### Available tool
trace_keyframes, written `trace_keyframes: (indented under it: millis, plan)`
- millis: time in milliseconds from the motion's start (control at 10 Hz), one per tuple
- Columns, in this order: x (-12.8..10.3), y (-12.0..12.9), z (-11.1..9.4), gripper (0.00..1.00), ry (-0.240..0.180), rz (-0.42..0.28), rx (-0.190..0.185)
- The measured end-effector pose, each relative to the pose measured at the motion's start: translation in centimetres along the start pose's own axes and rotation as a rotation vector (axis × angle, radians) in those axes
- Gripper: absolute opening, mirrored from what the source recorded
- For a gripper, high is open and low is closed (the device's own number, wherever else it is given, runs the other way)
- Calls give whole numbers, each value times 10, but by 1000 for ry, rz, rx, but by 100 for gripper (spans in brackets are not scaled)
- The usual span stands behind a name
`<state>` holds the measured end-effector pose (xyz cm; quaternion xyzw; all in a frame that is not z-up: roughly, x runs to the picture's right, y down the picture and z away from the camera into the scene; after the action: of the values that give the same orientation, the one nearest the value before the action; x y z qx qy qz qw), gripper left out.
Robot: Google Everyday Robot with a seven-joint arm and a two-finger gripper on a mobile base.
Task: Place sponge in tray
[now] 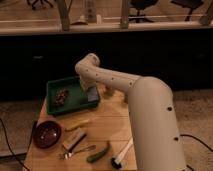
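Arm reaches from the right over the wooden table (107, 126), and the gripper (91, 88) hangs low over the right end of the green tray (70, 110) with its jaws closed narrow. The grey-blue sponge (93, 95) sits right at its tip inside the tray's right end, against the wall; can't tell if it's actually pinched. Small dark bits (61, 97) lie in the tray's left part, and a red bowl (46, 134) and a tan block (74, 138) sit in front of the tray.
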<state>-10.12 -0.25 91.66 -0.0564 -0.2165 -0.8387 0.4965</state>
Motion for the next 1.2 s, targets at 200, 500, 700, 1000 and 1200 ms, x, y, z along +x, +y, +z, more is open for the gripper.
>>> trace_keyframes:
  millis: [200,500,700,1000,1200]
  plan:
    - [0,0,0,2,9,15,-7]
    - [5,-4,1,2,28,48,-4]
    - [10,-11,1,2,39,52,10]
    - [12,-13,0,3,53,63,31]
    - [14,-18,-1,19,57,63,46]
